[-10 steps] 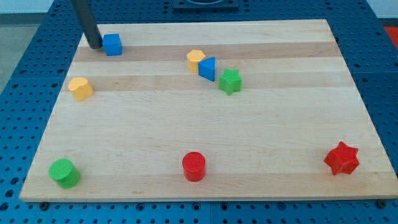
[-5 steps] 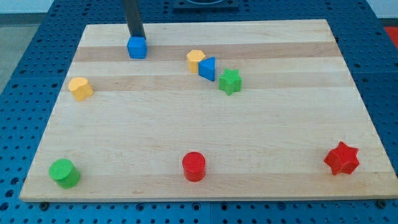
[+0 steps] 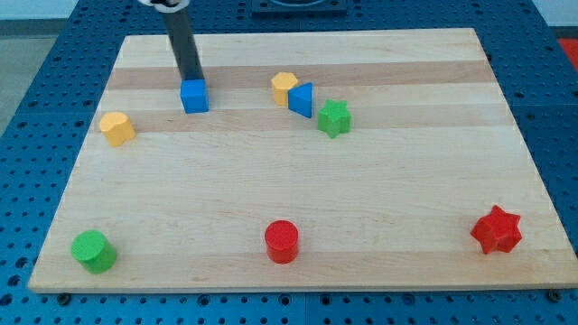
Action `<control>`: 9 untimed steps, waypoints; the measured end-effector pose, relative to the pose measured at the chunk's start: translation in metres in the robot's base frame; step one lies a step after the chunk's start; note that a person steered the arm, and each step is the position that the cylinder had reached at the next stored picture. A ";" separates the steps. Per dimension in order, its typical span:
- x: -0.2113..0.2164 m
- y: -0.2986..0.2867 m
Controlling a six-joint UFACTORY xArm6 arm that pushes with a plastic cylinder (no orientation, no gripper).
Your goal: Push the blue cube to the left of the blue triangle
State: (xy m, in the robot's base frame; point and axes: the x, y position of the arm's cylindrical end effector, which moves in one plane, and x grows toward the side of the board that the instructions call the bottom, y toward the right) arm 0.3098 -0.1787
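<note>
The blue cube [image 3: 194,96] lies on the wooden board in the upper left part of the view. My tip [image 3: 191,79] stands right behind it, at its top edge, touching or nearly touching it. The blue triangle [image 3: 302,98] lies to the cube's right, near the top middle, with a yellow block [image 3: 284,87] against its left side and a green star [image 3: 334,118] at its lower right.
A yellow block [image 3: 116,128] lies at the left. A green cylinder [image 3: 93,250] is at the bottom left, a red cylinder [image 3: 282,241] at the bottom middle, a red star [image 3: 496,230] at the bottom right. The board's top edge [image 3: 298,34] is close behind my tip.
My tip swung from the cube's left side to behind it. The blue cube moved right and then toward the view's bottom. The other blocks did not move.
</note>
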 end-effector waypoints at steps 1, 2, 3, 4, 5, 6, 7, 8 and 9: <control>0.003 -0.052; 0.039 -0.049; 0.043 -0.011; 0.024 0.005; 0.011 0.022; 0.008 0.038; 0.008 0.056; 0.008 0.061; 0.021 0.065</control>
State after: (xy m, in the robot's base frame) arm 0.3304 -0.1139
